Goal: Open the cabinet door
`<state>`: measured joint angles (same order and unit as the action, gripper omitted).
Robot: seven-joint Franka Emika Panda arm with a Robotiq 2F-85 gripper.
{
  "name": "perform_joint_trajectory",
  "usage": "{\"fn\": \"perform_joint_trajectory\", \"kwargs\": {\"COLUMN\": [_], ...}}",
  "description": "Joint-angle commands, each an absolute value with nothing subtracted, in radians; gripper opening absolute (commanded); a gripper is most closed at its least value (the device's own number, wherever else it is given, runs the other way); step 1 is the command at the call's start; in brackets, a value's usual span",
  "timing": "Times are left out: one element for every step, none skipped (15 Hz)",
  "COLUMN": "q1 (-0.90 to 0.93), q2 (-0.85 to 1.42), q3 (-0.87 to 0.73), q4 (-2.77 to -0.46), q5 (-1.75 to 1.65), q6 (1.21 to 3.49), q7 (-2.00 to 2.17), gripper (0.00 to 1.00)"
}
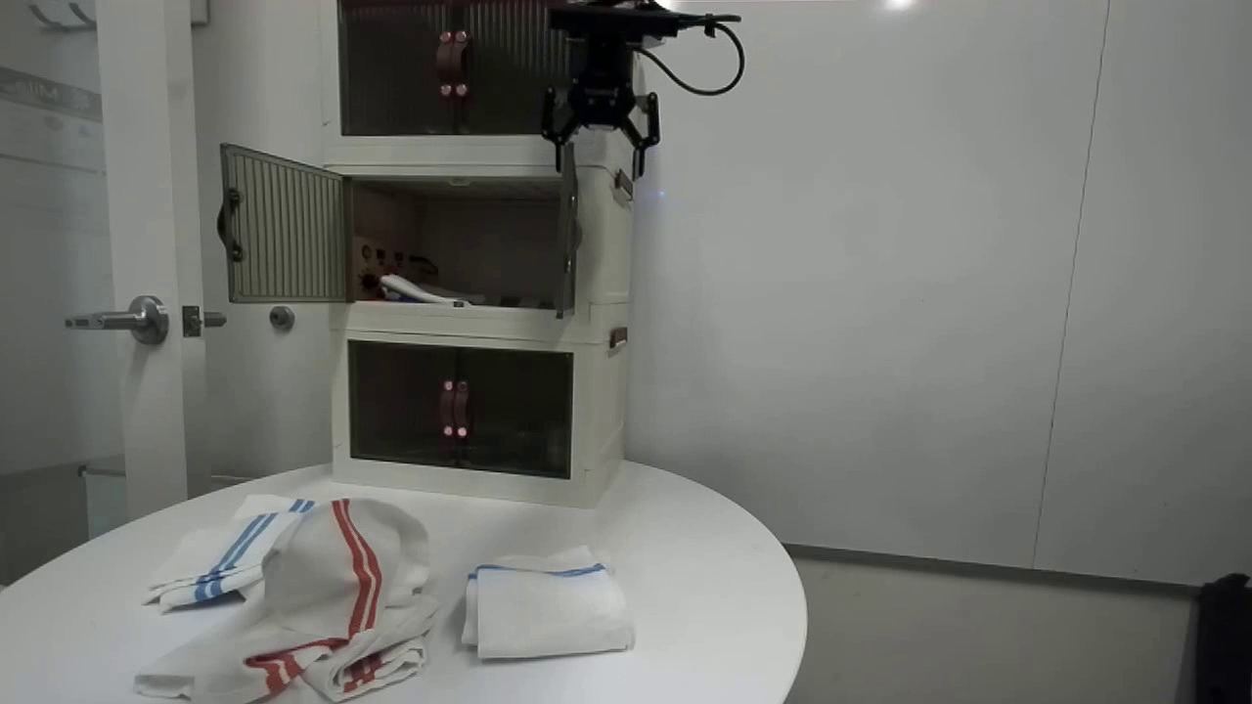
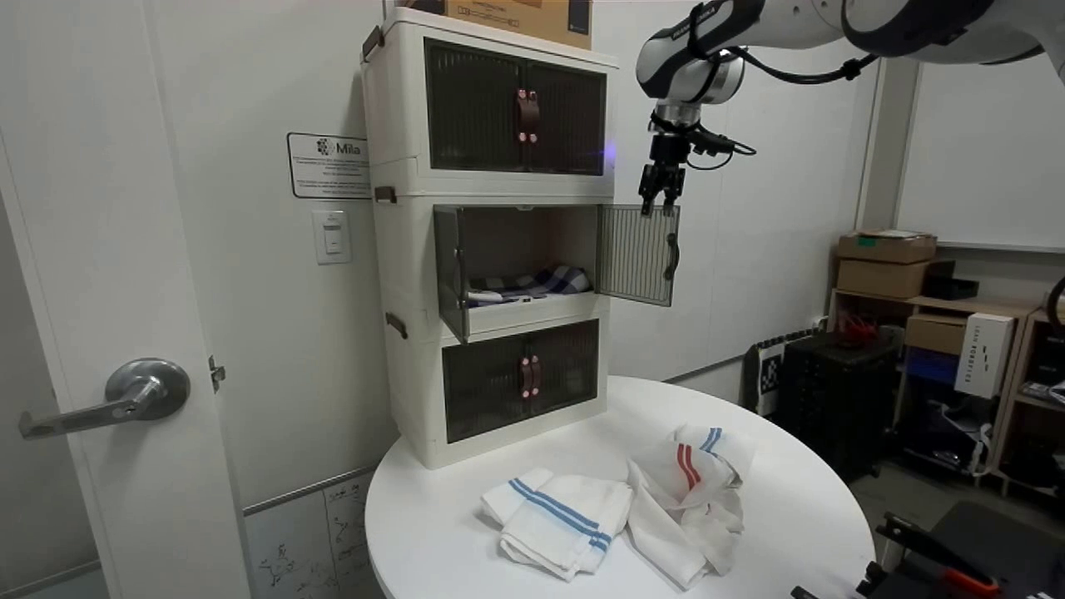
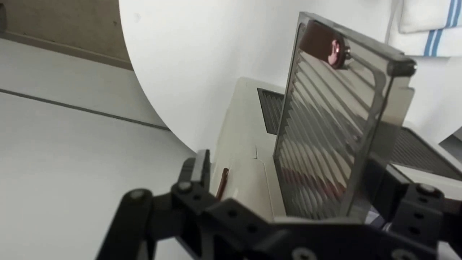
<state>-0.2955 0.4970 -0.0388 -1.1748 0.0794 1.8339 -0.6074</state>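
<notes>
The cabinet point(image 1: 608, 411) is a tall white stack of three compartments, also in the other views point(image 2: 399, 249) point(image 3: 242, 144). The middle compartment's left door point(image 1: 289, 230) point(image 2: 452, 274) and right door point(image 1: 568, 244) point(image 2: 636, 254) both stand swung outward. The top doors point(image 2: 478, 108) and bottom doors point(image 1: 401, 401) are shut. My gripper point(image 1: 600, 164) point(image 2: 657, 208) points down at the right door's top edge. In the wrist view, the ribbed right door point(image 3: 317, 137) with its brown handle point(image 3: 321, 43) stands between the spread fingers point(image 3: 299, 177). The gripper is open; I cannot tell whether a finger touches the door.
Folded cloths lie in the middle compartment point(image 2: 532, 287). A round white table point(image 1: 704, 548) bears the cabinet and several striped towels point(image 1: 548, 606) point(image 2: 566, 516). A whiteboard wall point(image 1: 880, 293) runs behind. A room door point(image 2: 125, 333) with a lever handle stands beside the cabinet.
</notes>
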Motion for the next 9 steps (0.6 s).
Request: {"fn": "perform_joint_trajectory", "kwargs": {"q1": [-0.310, -0.306, -0.301, -0.299, -0.296, -0.289, -0.280, -0.272, -0.264], "q2": [0.534, 0.534, 0.525, 0.517, 0.508, 0.495, 0.483, 0.474, 0.467], "q3": [-0.021, -0.024, -0.024, -0.021, -0.019, -0.017, -0.019, -0.017, -0.013], "q4": [-1.063, -1.049, -1.042, -1.029, -1.017, -1.004, -0.992, -0.979, -0.964], "q5": [0.089, 0.089, 0.089, 0.097, 0.100, 0.105, 0.103, 0.104, 0.104], "q6": [1.742, 1.730, 1.724, 1.717, 1.714, 1.718, 1.744, 1.743, 1.735], "q7": [-0.723, -0.719, -0.699, -0.685, -0.670, -0.634, -0.586, -0.548, -0.516], "gripper": [1.00, 1.00, 1.00, 1.00, 1.00, 1.00, 1.00, 1.00, 1.00]}}
